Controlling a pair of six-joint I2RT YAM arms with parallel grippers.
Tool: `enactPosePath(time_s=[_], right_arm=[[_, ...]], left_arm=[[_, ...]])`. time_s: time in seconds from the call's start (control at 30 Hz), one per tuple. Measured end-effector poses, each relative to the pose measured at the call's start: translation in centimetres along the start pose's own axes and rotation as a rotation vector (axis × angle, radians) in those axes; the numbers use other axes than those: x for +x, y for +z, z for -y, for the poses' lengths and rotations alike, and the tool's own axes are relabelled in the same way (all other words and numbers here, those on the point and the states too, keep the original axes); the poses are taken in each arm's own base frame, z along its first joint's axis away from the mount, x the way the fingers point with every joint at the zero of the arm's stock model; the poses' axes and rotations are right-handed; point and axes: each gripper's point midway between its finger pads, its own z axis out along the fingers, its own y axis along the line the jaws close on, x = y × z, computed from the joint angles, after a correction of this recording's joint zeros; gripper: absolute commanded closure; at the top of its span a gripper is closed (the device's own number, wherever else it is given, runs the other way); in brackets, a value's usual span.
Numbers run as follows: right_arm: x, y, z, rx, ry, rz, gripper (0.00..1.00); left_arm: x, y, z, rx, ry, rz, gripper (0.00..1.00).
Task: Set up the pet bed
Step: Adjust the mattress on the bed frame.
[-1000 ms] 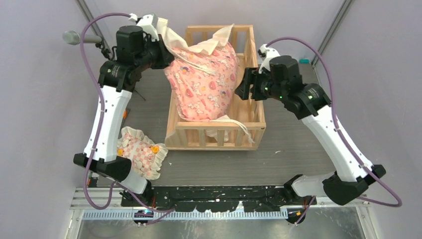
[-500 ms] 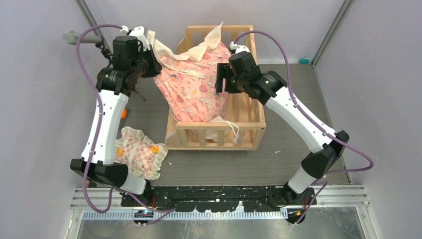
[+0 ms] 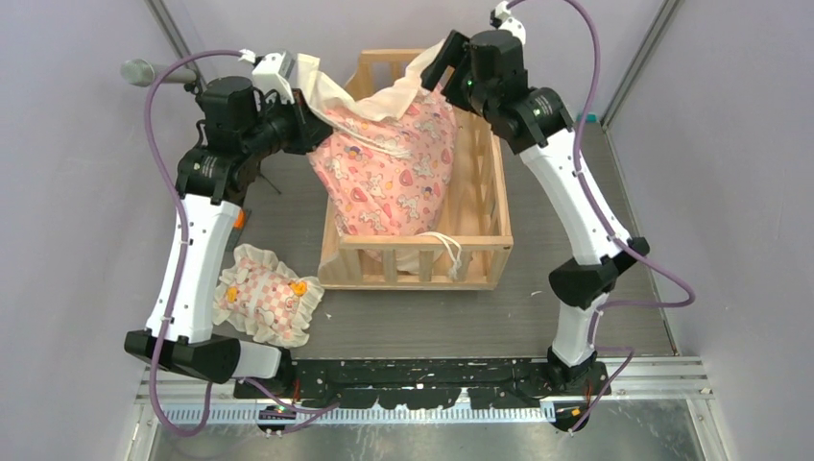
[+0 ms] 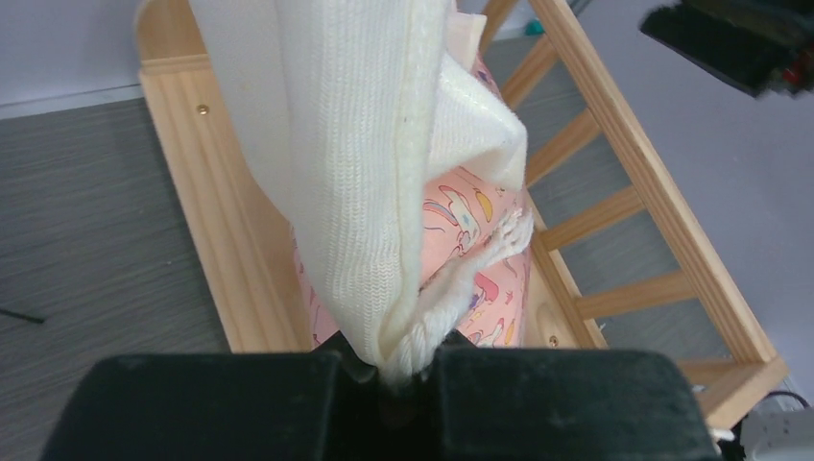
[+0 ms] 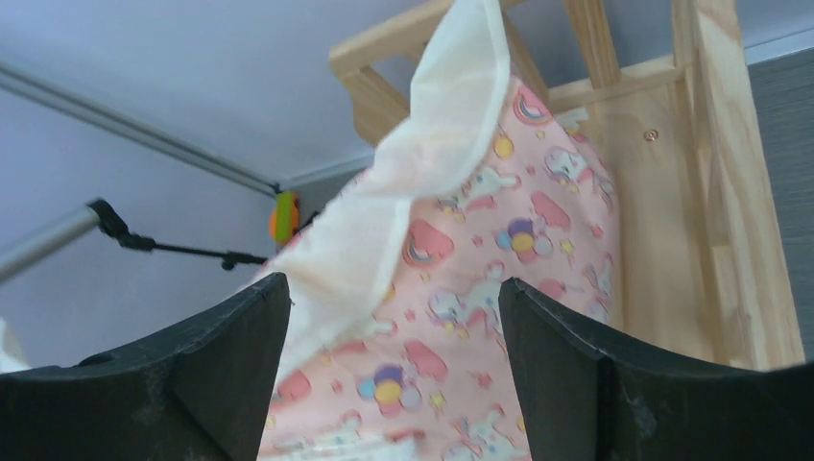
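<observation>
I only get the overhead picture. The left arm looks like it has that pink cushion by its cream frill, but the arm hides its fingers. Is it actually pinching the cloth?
Observer: Yes. The camera on that wrist shows the left gripper shut on a fold of the cushion's cream frill, which stretches away from the pads.
Operator: And the right gripper, up by the back of the wooden bed?
Observer: Its own camera shows it wide open. A corner of the frill stands between the fingers but is not pinched.
</observation>
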Motion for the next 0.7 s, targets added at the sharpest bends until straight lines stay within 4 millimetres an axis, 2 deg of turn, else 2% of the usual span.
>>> enactPosePath(time_s=[0.07,0.13,0.2,0.3,0.4,0.5,0.57,0.7], right_arm=[[-0.8,1.3,-0.2,-0.011,0.041,0.003,0.15],[-0.3,3.2,0.1,-0.014,0.073,-0.02,0.15],[1.9,5.3,0.7,0.002,0.096,-0.083,0.15],[4.7,7.2,1.5,0.033,0.107,-0.158,0.15],[6.8,8.1,2.2,0.058,0.114,-0.214,0.15],[7.4,8.1,2.1,0.055,0.126,-0.236,0.17],[7.4,8.0,1.9,0.044,0.132,-0.242,0.27],[7.6,8.0,1.7,0.032,0.135,-0.255,0.71]], left_arm=[[0.4,0.0,0.9,0.046,0.011,-0.01,1.0],[0.7,0.0,1.9,0.089,0.031,-0.015,1.0],[0.9,-0.1,2.9,0.125,0.048,-0.015,1.0],[1.1,-0.2,3.9,0.164,0.072,-0.017,1.0],[1.4,-0.3,4.6,0.188,0.088,-0.02,1.0],[1.4,-0.4,5.1,0.206,0.1,-0.02,1.0],[1.6,-0.5,5.3,0.218,0.112,-0.022,1.0],[2.2,-0.5,5.8,0.246,0.126,-0.032,1.0]])
